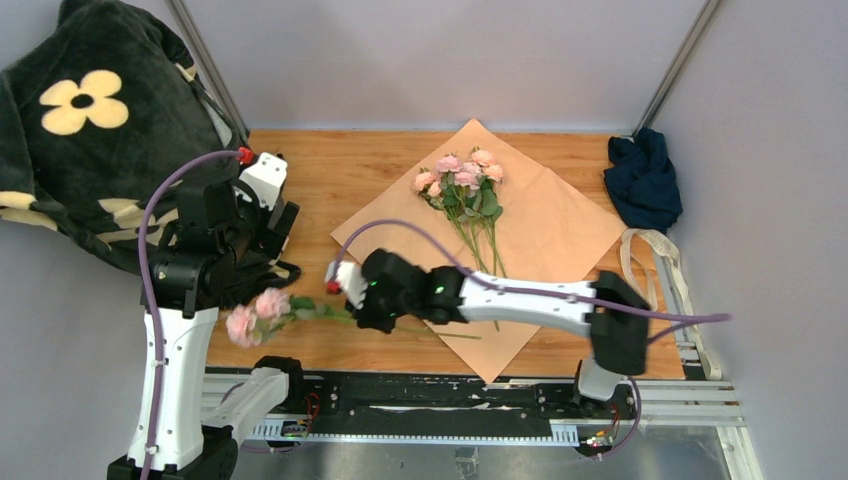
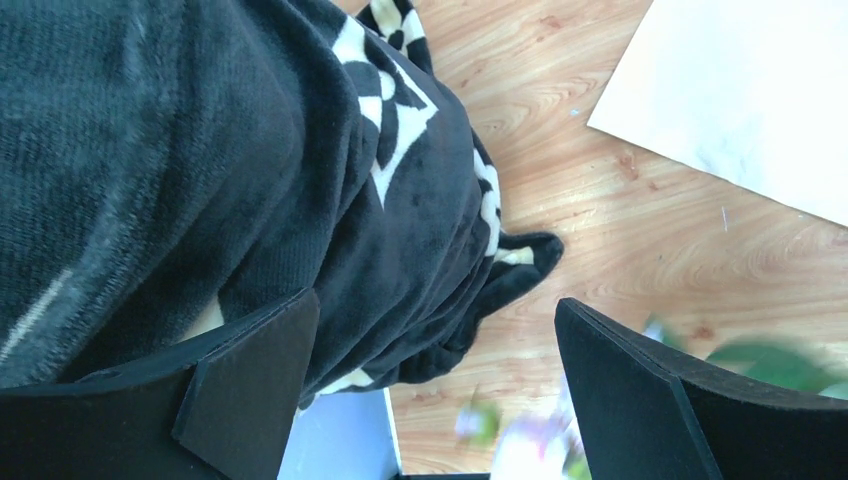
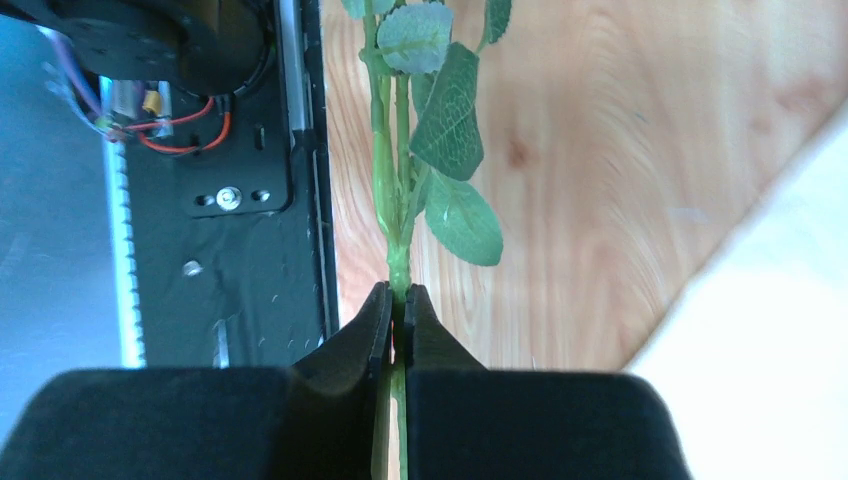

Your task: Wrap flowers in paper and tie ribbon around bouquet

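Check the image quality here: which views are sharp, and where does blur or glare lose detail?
Top external: even light, soft shadows, everything sharp but the moving right arm and the flowers it holds, the flowers on the paper clear. Left wrist: blanket in focus, paper corner washed out to white, pink blooms at the bottom edge blurred. Right wrist: stem shut in the right gripper crisp, paper blown out pale.

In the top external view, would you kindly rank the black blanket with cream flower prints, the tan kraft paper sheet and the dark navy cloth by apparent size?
Largest, tied: black flower-print blanket and tan kraft paper sheet; they look alike in area, and the blanket may hang nearer the camera.
Smallest: dark navy cloth.
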### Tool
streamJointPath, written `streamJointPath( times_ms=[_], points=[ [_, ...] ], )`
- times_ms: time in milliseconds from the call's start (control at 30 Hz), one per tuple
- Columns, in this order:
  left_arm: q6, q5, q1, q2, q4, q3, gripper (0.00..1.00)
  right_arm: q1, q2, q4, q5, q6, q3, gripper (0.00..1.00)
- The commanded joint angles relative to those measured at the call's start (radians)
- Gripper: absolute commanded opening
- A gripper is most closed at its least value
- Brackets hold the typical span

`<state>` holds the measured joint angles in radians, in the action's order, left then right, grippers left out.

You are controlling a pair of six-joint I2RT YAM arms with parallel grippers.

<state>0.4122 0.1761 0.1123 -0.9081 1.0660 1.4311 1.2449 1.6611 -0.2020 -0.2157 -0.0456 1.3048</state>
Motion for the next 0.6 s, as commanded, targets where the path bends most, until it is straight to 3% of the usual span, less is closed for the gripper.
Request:
streamJointPath(
  times_ms=[0,100,200,267,333,533,567],
  points=[
    [0.008,-0.017,-0.008,-0.019,0.008,0.06,1.0,-0.183,-0.22,-0.052,0.038,0.305,-0.19,0.0],
    [0.003,-0.029,-0.008,-0.036,0.008,0.073,1.0,-0.388,-0.323,-0.017,0.1,0.513,-0.308,0.0],
    [-0.001,-0.055,-0.008,-0.052,0.008,0.067,1.0,-0.539,-0.351,0.162,0.257,0.647,-0.412,0.0],
    [-0.004,-0.082,-0.008,-0.056,0.008,0.056,1.0,-0.587,-0.284,0.299,0.405,0.645,-0.425,0.0],
    [0.0,-0.109,-0.008,-0.055,0.008,0.046,1.0,-0.623,-0.177,0.297,0.483,0.619,-0.354,0.0],
    [0.0,-0.162,-0.007,-0.054,0.008,0.0,1.0,-0.713,0.081,0.285,0.492,0.548,-0.178,0.0],
    [0.0,-0.169,-0.007,-0.056,0.008,-0.008,1.0,-0.726,0.107,0.273,0.487,0.539,-0.156,0.08]
  ],
)
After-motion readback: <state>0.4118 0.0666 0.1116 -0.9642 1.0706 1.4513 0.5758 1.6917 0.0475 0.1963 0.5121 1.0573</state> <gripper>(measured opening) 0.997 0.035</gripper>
